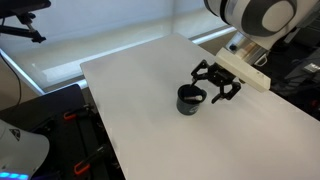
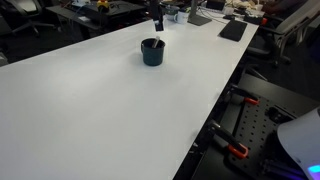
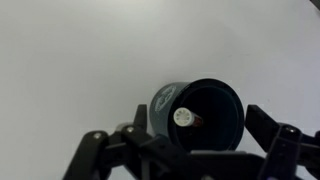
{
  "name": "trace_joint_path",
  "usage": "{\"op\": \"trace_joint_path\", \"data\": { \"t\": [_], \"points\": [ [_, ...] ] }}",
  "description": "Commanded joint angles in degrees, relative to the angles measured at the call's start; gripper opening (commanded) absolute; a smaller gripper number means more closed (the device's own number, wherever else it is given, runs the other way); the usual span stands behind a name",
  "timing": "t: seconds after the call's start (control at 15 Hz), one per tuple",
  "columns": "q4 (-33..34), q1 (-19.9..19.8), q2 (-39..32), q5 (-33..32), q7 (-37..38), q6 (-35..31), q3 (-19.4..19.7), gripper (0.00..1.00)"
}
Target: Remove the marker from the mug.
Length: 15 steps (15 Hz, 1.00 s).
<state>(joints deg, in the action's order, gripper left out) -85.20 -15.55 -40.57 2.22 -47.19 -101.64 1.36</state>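
Observation:
The black mug (image 1: pixel 188 100) stands upright on the white table (image 1: pixel 150 110), also in the other exterior view (image 2: pixel 152 52). In the wrist view the mug (image 3: pixel 215 125) lies just below me, between my fingers. The marker (image 3: pixel 184 117) stands inside it, showing its pale round end and a little reddish body against the dark inside. My gripper (image 1: pixel 213 86) hovers beside and slightly above the mug, open and empty. In the wrist view its two black fingers (image 3: pixel 185 142) spread wide either side of the mug. The marker can also be made out in the exterior views.
The table's edge (image 2: pixel 215 95) runs close by, with clamps and black gear (image 2: pixel 238 150) below it. A dark keyboard-like object (image 2: pixel 232 30) and desk clutter lie at the far end. Floor equipment (image 1: pixel 40 130) sits off the table's other side.

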Motion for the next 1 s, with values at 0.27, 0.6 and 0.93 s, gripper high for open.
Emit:
{"op": "trace_joint_path", "data": {
  "t": [0.27,0.6,0.93],
  "points": [
    [3.1,-0.2,-1.8,-2.0,-2.9,-0.3,-0.4,1.0],
    [4.3,-0.5,-2.6,-1.2,-5.1,0.2,-0.9,1.0],
    [3.8,-0.4,-2.7,-1.0,-5.5,0.4,-1.2,1.0]
  ]
}}
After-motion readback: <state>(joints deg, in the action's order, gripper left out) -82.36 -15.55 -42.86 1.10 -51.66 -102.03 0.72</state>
